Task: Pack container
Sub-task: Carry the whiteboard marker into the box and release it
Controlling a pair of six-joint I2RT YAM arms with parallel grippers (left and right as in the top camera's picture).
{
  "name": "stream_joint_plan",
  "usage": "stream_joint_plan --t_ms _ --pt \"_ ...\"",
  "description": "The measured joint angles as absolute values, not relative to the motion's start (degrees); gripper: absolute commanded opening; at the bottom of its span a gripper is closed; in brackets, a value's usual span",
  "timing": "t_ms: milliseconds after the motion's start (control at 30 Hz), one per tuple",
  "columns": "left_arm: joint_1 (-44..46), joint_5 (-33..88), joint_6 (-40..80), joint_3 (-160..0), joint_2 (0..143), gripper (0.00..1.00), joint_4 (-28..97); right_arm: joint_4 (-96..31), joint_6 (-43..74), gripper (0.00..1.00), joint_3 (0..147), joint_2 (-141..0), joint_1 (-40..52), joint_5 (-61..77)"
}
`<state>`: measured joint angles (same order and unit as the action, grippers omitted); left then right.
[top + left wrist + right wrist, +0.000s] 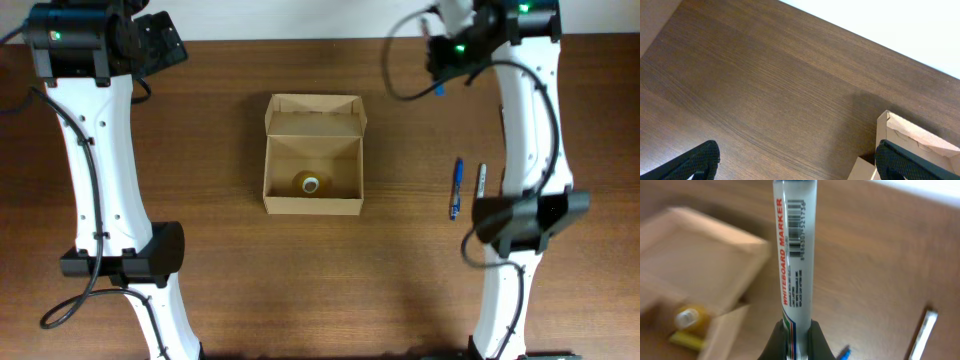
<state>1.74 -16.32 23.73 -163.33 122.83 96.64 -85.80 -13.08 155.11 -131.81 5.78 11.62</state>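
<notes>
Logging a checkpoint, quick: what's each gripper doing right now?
Left gripper: open, holding nothing.
Right gripper: closed on a whiteboard marker.

White shells, black joints: my two arms, seen from overhead.

My left arm (95, 170) and right arm (530, 120) wear glossy white casings, marked with a few small dark dots and capped by blocky black joint housings (150, 255). Small green lights (57, 35) glow on the upper housings, and thin black cables (75, 300) loop loosely alongside the links. My left fingers (700, 160) are black with a fine dimpled texture. My right fingers (777, 340) look dark and smooth, though blurred.
</notes>
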Motion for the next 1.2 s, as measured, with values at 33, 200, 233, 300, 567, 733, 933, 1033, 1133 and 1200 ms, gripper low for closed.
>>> stream_joint_plan --t_ms 33,200,233,300,567,733,933,1033,1133,1200 --pt "1.74 -16.32 23.75 -163.33 122.83 1.0 96.66 -86.67 -14.74 0.04 156.11 -130.17 8.05 11.7" --pt "1.74 -16.32 23.75 -163.33 122.83 1.0 96.64 -91.33 -23.07 0.04 156.9 -127.02 17.89 11.46" --pt "1.74 -16.32 23.75 -163.33 122.83 1.0 96.64 -91.39 -24.75 0.04 156.05 -127.04 19.62 11.33" --pt "1.74 -16.32 23.73 -163.33 122.83 1.0 96.64 -91.55 -28.1 0.04 153.42 -127.35 22.85 11.05" --pt "1.74 -16.32 23.75 -163.33 122.83 1.0 96.64 -83.2 -36.42 0.04 137.38 -128.77 32.56 8.86" --pt "1.74 -16.34 23.75 -163.33 122.83 1.0 96.64 -75.55 -38.89 0.04 124.16 -130.17 34.94 6.46" --pt "1.74 -16.32 23.75 -163.33 122.83 1.0 96.64 -68.95 -40.64 0.04 113.14 -130.96 33.78 5.19" --pt "1.74 -16.32 23.73 -163.33 122.83 1.0 96.64 -66.92 -40.86 0.04 110.08 -130.96 33.3 5.54" --pt "1.74 -16.32 23.75 -163.33 122.83 1.0 96.64 -66.28 -40.8 0.22 108.05 -130.96 33.08 5.72" --pt "1.74 -16.32 23.73 -163.33 122.83 1.0 96.64 -66.35 -40.88 0.33 107.37 -130.96 33.08 5.91"
